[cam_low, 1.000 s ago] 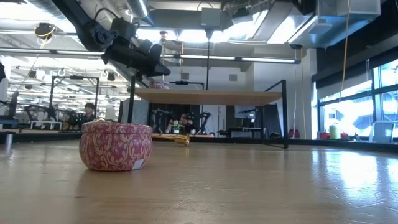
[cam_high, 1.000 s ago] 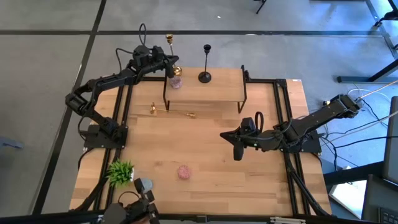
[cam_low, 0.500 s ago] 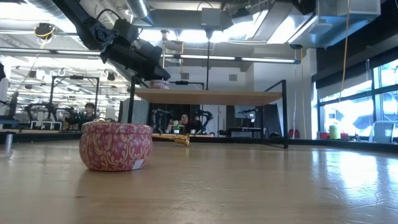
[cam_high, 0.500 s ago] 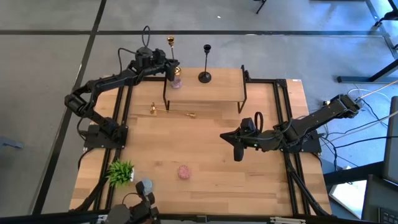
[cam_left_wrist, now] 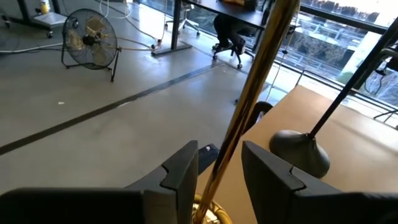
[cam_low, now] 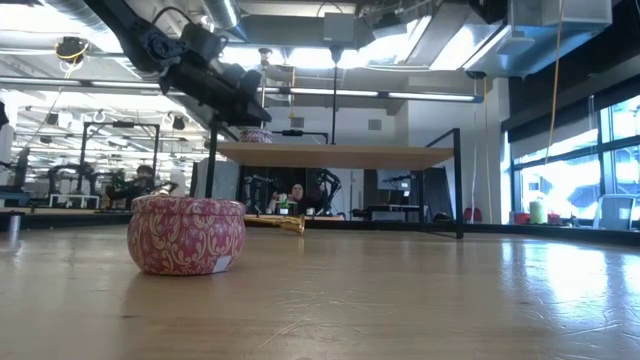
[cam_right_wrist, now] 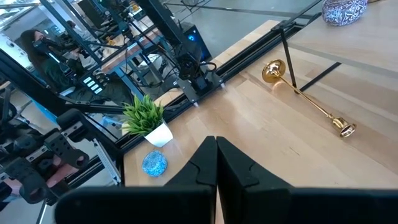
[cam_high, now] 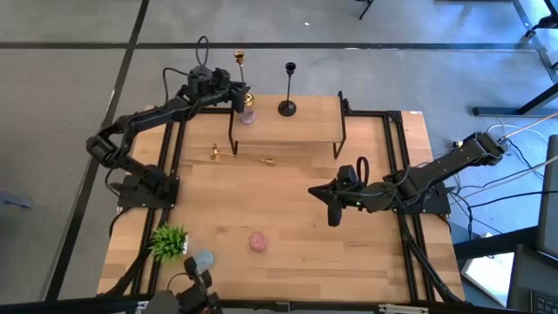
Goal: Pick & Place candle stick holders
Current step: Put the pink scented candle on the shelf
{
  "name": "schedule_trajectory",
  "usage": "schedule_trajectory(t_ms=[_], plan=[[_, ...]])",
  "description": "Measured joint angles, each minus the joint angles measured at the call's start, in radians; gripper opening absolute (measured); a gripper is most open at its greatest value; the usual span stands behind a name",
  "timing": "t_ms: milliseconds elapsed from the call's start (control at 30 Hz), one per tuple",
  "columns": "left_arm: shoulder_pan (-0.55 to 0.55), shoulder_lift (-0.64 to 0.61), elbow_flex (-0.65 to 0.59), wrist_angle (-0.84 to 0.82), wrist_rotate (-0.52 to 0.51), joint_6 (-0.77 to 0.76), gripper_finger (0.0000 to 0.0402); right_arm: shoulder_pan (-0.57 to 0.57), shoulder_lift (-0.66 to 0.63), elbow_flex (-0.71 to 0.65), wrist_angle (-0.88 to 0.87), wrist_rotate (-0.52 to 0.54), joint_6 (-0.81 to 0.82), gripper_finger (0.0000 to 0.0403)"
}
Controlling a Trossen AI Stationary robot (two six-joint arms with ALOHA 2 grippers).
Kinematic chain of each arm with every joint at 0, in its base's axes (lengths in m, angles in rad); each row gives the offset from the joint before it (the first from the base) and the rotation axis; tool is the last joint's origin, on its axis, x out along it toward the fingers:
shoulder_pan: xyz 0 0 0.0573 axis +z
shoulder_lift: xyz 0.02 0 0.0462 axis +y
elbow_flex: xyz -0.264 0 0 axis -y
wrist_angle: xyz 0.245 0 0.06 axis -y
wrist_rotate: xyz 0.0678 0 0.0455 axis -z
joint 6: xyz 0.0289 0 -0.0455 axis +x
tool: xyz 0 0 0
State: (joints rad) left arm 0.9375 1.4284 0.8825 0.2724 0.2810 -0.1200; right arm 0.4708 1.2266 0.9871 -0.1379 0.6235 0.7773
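Gold candlestick upright at raised shelf corner, slim stem straddled by left end effector, fingers apart and not visibly touching. Judged rigid, polished, slippery, top-heavy; best gripped low on stem. Black candlestick upright just beside. Second gold candlestick lying on tabletop below shelf. Right end effector pressed together, empty, over mid-tabletop.

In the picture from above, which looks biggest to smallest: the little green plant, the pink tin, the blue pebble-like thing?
1. The green plant looks largest.
2. The pink tin and the blue object look much alike, so I would not rank them.
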Motion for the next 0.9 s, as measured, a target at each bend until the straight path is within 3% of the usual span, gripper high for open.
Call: schedule_trajectory(t_ms=[633,900], plan=[[0.000,-0.014,0.000,-0.079,0.000,0.000,0.0121,0.000,0.000,0.000,0.000,0.000,-0.008,0.0001],[0.001,-0.085,0.000,-0.162,-0.029,0.034,0.0121,0.000,0.000,0.000,0.000,0.001,-0.022,0.0001]])
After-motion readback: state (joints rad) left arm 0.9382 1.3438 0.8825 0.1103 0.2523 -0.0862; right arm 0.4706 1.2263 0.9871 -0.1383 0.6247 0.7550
